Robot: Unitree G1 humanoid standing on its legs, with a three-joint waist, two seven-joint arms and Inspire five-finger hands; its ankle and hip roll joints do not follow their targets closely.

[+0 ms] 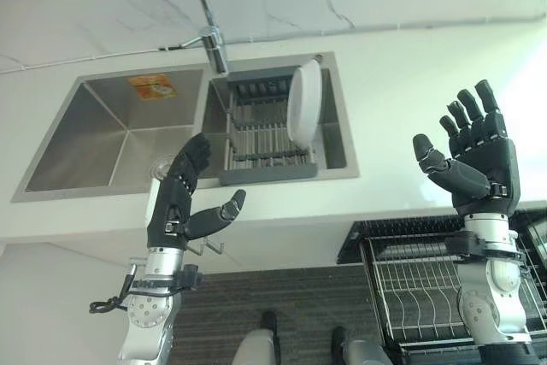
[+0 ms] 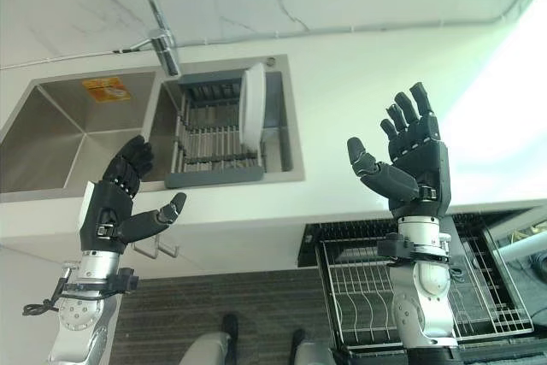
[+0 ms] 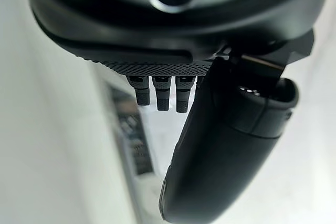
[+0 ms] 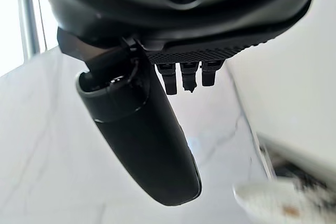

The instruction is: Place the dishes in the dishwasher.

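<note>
- Both arms are up in front of the sink, and neither one has anything in it.
- The left robot hand point(image 1: 178, 203) hovers over the tabletop's point(image 1: 410, 83) front edge by the sink, fingers loosely extended, thumb stuck out to the side, palm empty.
- The right robot hand point(image 1: 473, 156) is raised over the bare tabletop to the right of the sink, fingers spread straight up, thumb wide, nothing held.
- And there's the task's thing: one white plate point(image 1: 304, 102) standing on edge at the right end of the dark drying rack point(image 1: 267, 136), which sits in the right basin of the steel double sink point(image 1: 111, 130).
- The plate leans slightly and is well apart from both hands.
- Down below the tabletop, at the right, the dishwasher's wire rack point(image 1: 419, 292) is pulled out and looks ready to take it.
- The faucet point(image 1: 209, 23) arches over the divider between the basins, just beside the rack, so it is something to steer round on the way in.
- My read on the plate: stiff, glazed and smooth, likely slippery against those fingers, and breakable if it knocks steel or drops.
- Moderate weight, I'd judge, nothing either hand couldn't lift.
- Best hold looks like the upper rim, thumb on one face and fingers on the other, then lift straight up out of the rack's tines.
- The right hand seems better placed, since the plate sits on that side and the dishwasher rack is below it.
</note>
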